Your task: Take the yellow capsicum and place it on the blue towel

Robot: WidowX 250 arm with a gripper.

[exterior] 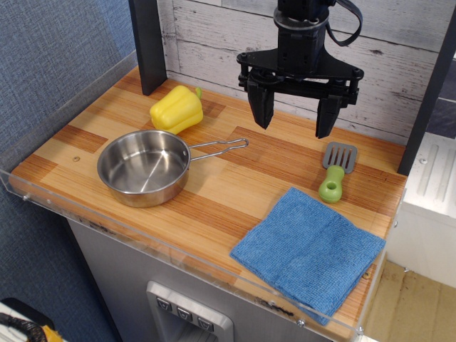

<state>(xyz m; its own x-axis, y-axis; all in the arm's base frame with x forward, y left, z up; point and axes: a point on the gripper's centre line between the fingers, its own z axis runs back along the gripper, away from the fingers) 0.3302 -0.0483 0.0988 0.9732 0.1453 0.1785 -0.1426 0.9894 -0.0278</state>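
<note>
The yellow capsicum (177, 110) lies on its side on the wooden table at the back left, just behind the steel pan. The blue towel (308, 249) lies flat at the front right of the table, one corner near the front edge. My gripper (293, 120) hangs open and empty above the back middle of the table, right of the capsicum and behind the towel. Its two black fingers (261, 107) point down, well apart.
A steel pan (144, 167) with a wire handle stands at the left front of the capsicum. A grey spatula with a lime-green handle (335, 173) lies right of the gripper, behind the towel. A dark post (148, 44) stands at the back left. A clear rim edges the table.
</note>
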